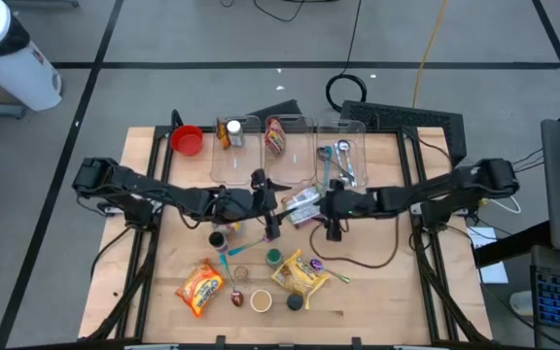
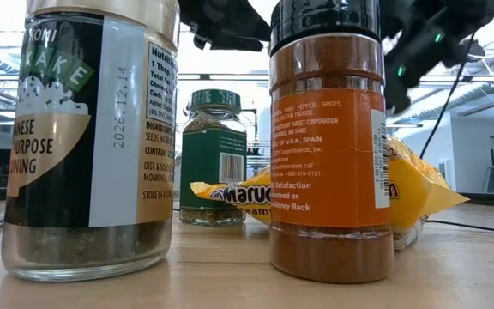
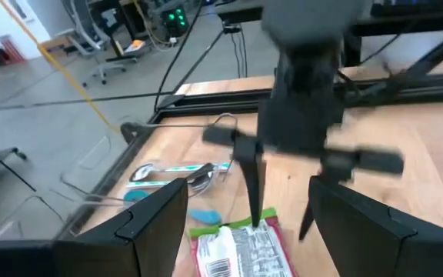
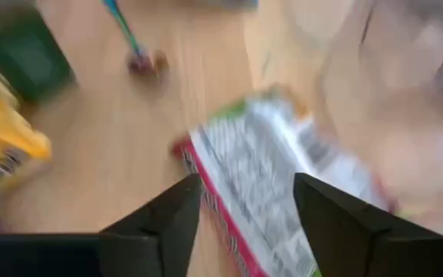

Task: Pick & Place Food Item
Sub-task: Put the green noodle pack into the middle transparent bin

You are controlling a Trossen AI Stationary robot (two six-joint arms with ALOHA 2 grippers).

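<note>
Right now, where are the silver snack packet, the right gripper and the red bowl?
silver snack packet [image 1: 302, 205], high view, packet's middle.
right gripper [image 3: 281, 221], left wrist view, between its fingertips.
red bowl [image 1: 187, 140], high view, its inside.

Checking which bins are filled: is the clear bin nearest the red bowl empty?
No, that clear bin beside the red bowl holds a spice jar.

The table [image 1: 358, 282] is seen straight down from well above in the high view. In the low view it is viewed level from its surface, close behind two spice jars [image 2: 333, 146]. From each wrist the scene is viewed forward past its own fingers [image 3: 152, 223], close above a white food packet [image 4: 283, 177], which is shared by both wrist views and the high view.
</note>
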